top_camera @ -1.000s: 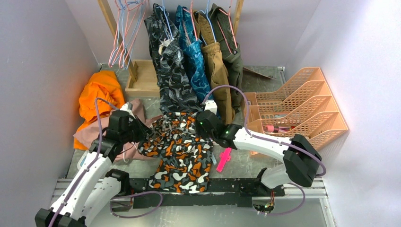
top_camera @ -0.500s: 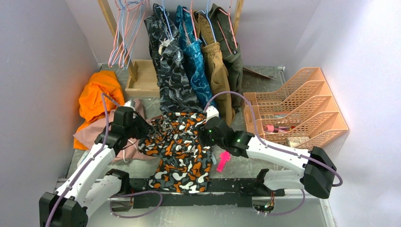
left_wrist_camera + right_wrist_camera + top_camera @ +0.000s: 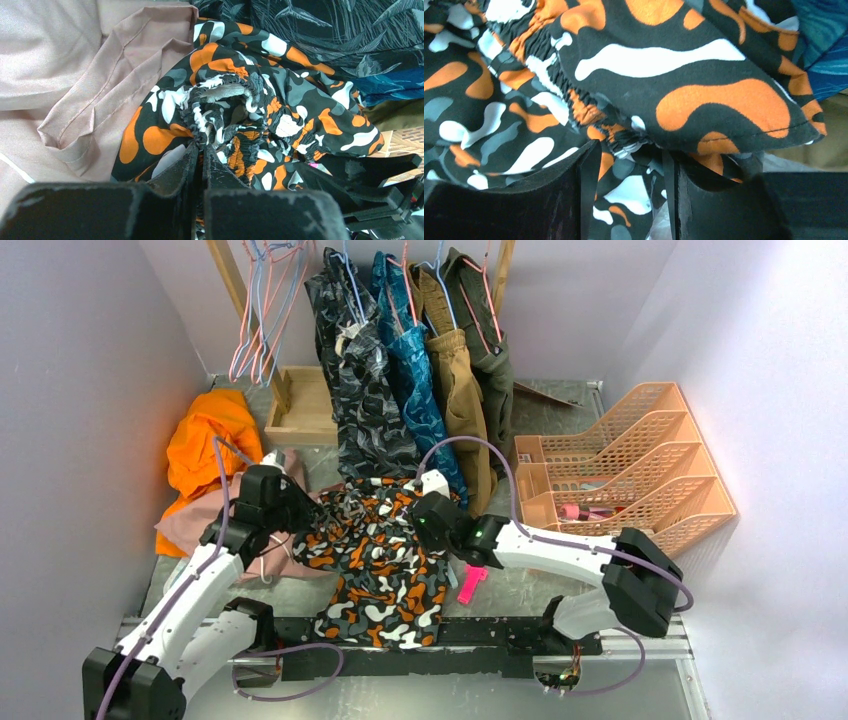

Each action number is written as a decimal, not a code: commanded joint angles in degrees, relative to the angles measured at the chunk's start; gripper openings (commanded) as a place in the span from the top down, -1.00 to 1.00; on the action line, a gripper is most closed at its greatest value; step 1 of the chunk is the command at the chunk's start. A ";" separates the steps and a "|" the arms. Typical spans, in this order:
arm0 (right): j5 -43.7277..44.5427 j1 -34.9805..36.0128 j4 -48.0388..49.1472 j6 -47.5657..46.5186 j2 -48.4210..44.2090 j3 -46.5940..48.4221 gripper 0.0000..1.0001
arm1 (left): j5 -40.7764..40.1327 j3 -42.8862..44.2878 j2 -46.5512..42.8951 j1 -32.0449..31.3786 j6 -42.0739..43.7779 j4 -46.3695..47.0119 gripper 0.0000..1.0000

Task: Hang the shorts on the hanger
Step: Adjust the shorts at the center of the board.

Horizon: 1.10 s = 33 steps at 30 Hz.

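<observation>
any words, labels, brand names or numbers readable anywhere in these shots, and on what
None can be read.
The shorts show only a blotch print, with no lettering in any view.
The small items in the orange file rack are too small to tell whether they carry any print.

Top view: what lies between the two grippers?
The shorts, bunched at the waistband, stretch from the left gripper to the right gripper; the top view shows it.
</observation>
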 commanded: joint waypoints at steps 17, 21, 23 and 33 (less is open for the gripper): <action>11.93 0.10 5.69 0.06 -4.89 4.60 0.84 | 0.76 7.99 -4.10 -0.21 3.33 -6.75 0.86; 8.66 0.04 1.89 -5.14 -14.12 9.93 1.00 | -0.45 14.59 -7.60 -0.21 6.37 -13.58 0.86; 6.05 0.10 -1.33 -8.35 -16.86 14.95 1.00 | -1.09 18.76 -9.56 -0.21 8.69 -15.86 0.86; -10.89 0.04 -12.89 -18.05 -18.23 49.07 1.00 | 2.30 43.89 -15.91 -0.21 21.84 -10.16 0.86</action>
